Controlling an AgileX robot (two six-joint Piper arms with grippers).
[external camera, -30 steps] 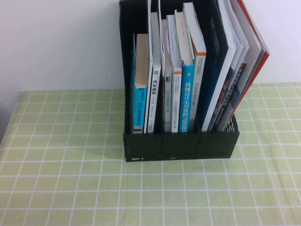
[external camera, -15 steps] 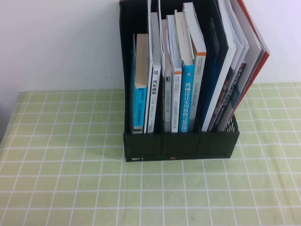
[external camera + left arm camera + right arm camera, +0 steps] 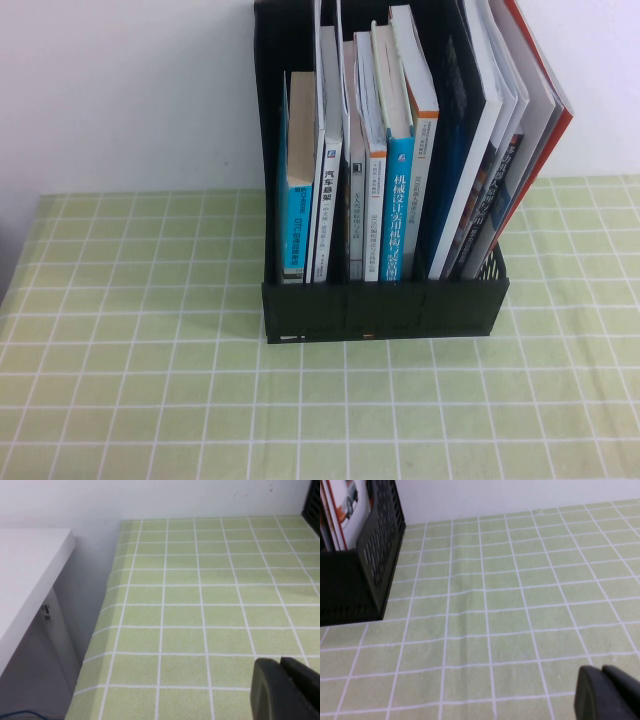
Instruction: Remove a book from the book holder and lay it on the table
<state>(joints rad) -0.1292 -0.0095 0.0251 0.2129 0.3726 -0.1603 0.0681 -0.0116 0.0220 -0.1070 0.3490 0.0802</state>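
Observation:
The black book holder (image 3: 385, 305) stands at the back middle of the green grid table (image 3: 130, 380), full of upright books. The thin red-covered book (image 3: 561, 118) leans at the holder's far right; its white cover with truck pictures shows in the right wrist view (image 3: 351, 505), beside the holder's mesh side (image 3: 380, 550). Neither gripper shows in the high view. My left gripper (image 3: 280, 662) hangs shut and empty over the table's left part (image 3: 200, 595). My right gripper (image 3: 602, 670) hangs shut and empty over the cloth (image 3: 520, 595) to the right of the holder.
Blue-spined paperbacks (image 3: 398, 210) and a dark-blue large book (image 3: 455, 150) fill the other slots. A white wall runs behind the table. A white cabinet (image 3: 25, 575) stands beside the table's left edge. A dark corner of the holder (image 3: 314, 505) shows in the left wrist view.

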